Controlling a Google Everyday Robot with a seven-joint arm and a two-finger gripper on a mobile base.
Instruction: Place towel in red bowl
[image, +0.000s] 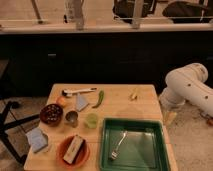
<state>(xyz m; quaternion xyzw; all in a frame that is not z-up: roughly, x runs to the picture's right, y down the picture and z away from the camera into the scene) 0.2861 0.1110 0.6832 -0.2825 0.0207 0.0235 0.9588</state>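
Reach step, not begun. Towel (81, 102) lies at 10 o'clock on tabletop (120, 106); red bowl (62, 150) at 7 o'clock holds block (74, 149). Arm (187, 84) off 3 o'clock edge. Tool unseen, state untellable. Next: cross over, pinch towel's peak.

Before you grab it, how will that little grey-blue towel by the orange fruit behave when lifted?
The towel is thin folded cloth, so it will probably droop and unfold when pinched. It lies flat and looks light, so rolling seems unlikely. The gripper at the end of the arm at the right can't be made out, so whether it is open or closed can't be told.
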